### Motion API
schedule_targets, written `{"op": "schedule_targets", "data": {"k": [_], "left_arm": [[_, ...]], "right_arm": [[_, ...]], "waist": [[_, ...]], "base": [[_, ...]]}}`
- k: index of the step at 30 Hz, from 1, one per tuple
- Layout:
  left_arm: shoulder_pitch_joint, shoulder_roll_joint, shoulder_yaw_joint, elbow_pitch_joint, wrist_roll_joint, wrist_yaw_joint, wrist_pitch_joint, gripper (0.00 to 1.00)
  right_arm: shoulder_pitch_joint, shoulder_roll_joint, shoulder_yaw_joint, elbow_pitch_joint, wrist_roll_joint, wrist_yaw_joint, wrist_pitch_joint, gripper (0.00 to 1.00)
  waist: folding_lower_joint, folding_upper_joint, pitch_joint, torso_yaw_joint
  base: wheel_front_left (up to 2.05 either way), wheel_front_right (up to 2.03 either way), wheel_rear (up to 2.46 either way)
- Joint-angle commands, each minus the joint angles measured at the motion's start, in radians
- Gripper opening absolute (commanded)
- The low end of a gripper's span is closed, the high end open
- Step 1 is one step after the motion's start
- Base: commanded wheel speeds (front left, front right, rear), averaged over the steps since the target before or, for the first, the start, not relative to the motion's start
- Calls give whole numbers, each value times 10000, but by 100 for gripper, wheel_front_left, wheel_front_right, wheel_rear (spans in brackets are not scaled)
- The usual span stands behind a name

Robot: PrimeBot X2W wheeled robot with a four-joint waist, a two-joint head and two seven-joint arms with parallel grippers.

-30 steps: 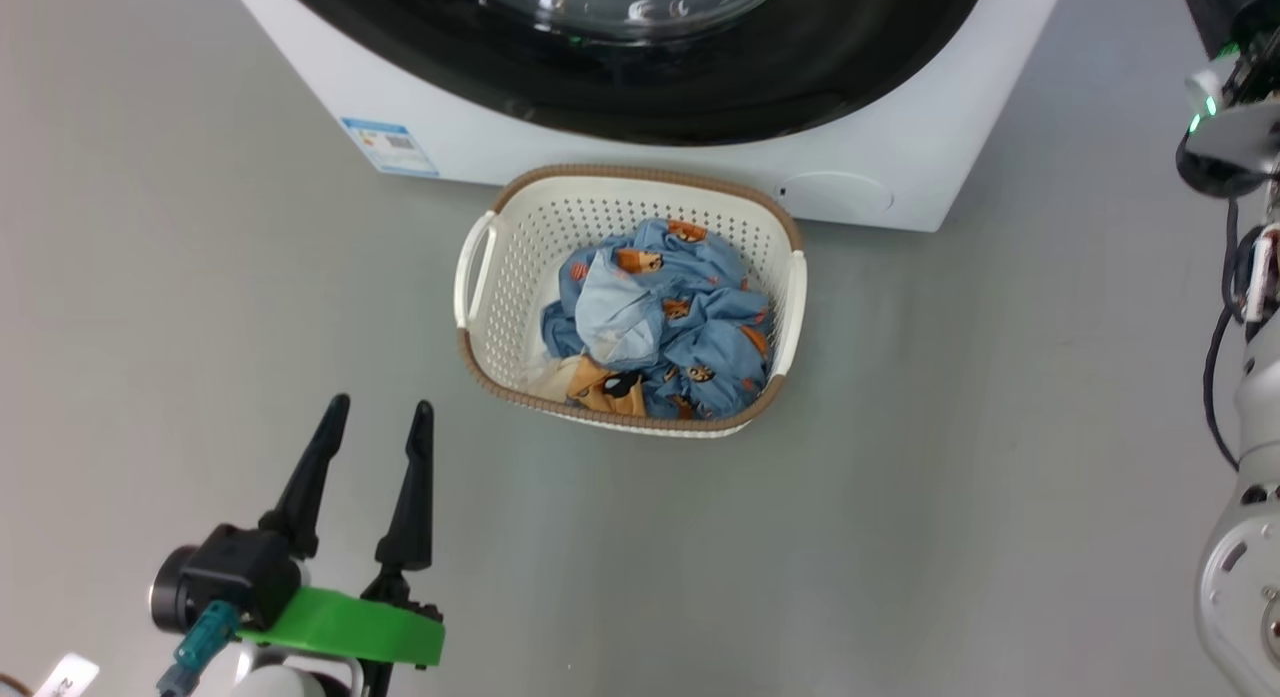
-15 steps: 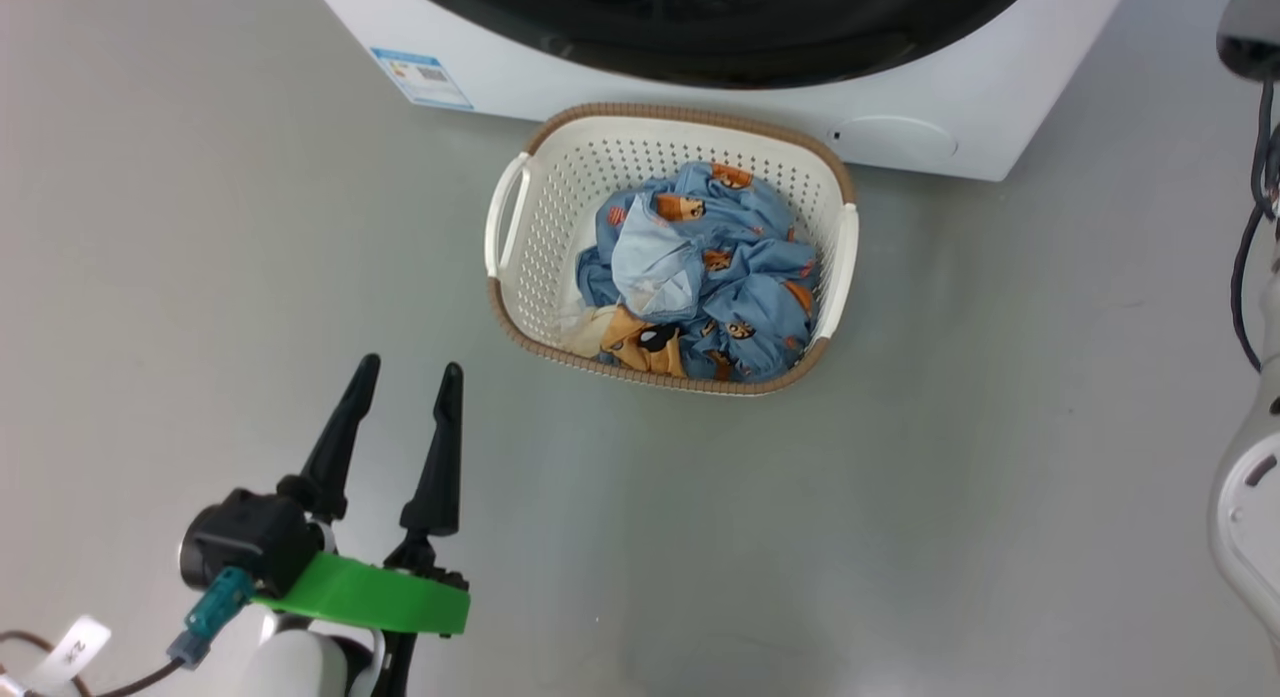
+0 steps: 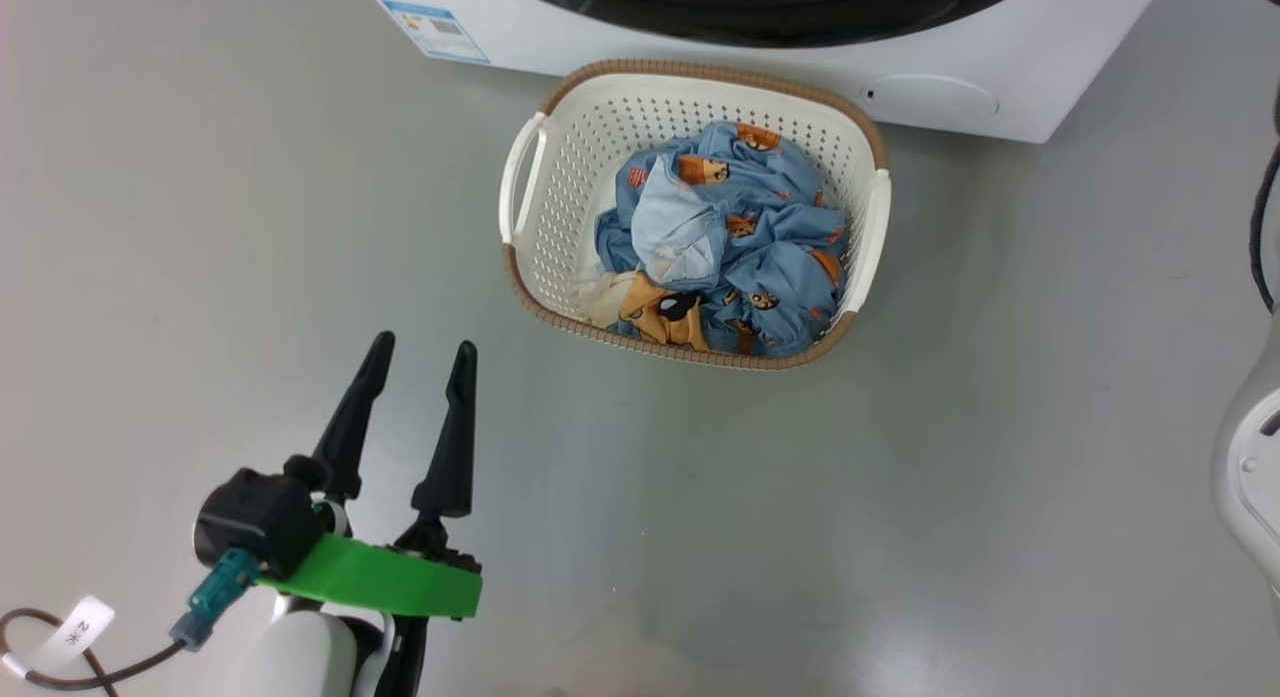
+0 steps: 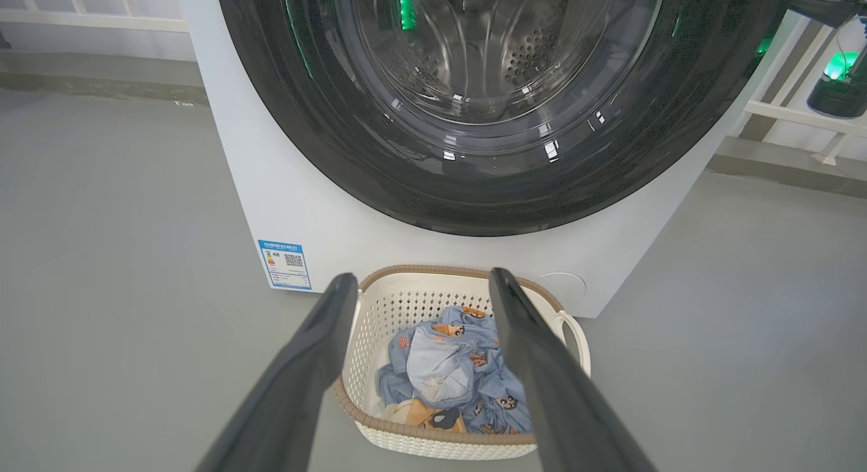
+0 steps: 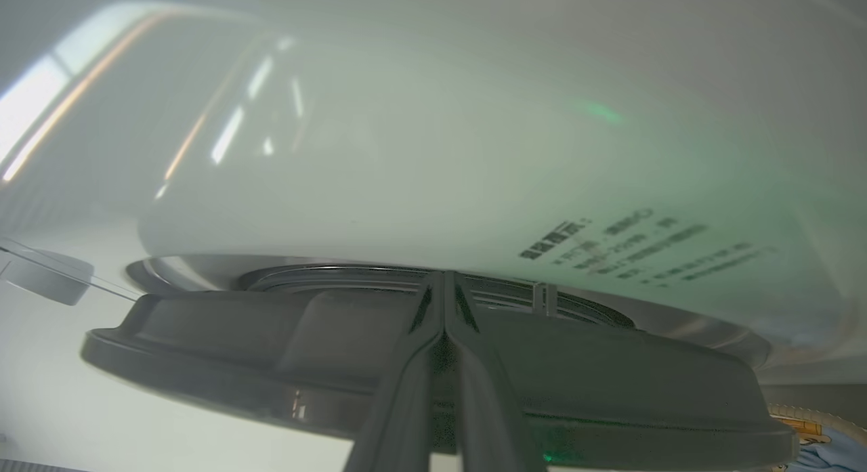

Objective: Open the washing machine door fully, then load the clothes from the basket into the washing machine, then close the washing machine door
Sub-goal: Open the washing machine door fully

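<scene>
The cream basket stands on the floor right in front of the white washing machine, and the blue bear-print clothes lie heaped in it. My left gripper is open and empty, hovering near and left of the basket. In the left wrist view its fingers frame the basket and clothes, while the black-rimmed washing machine door covers the drum. My right gripper is shut, fingertips against the door's dark rim, with the pale glass bowl beyond.
Grey floor surrounds the basket on three sides. A blue energy sticker marks the machine's lower left front. My right arm's pale forearm runs along the right edge of the head view. White railings stand behind the machine.
The head camera has moved, so the basket and machine sit higher and further right in the picture. My left gripper stays open; the clothes lie as before.
</scene>
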Motion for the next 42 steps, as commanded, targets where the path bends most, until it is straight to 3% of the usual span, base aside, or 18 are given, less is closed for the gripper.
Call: {"op": "schedule_targets", "data": {"k": [1, 11, 17, 25, 42], "left_arm": [[-214, 199, 269, -226, -86, -31, -122, 100], [-447, 199, 157, -204, -289, -31, -122, 100], [-570, 199, 162, -170, -365, -31, -122, 100], [-606, 199, 288, -173, -301, -31, -122, 100], [-384, 199, 565, -215, 49, -31, -122, 100]], "right_arm": [[-545, 317, -7, -298, -355, -9, 36, 0], [-823, 533, -262, -287, -1061, -9, 278, 0], [-817, 560, 159, -4, -936, -9, 952, 0], [-310, 563, 1510, 52, 296, -9, 1911, 0], [1883, 564, 3939, -1275, 3015, -9, 3258, 0]], "waist": [[0, -1, 152, 68], [0, -1, 459, 134], [0, -1, 513, 166], [0, -1, 423, 50], [0, -1, -360, -223]], "base": [[0, 0, 0], [0, 0, 0], [0, 0, 0], [0, 0, 0], [0, 0, 0]]}}
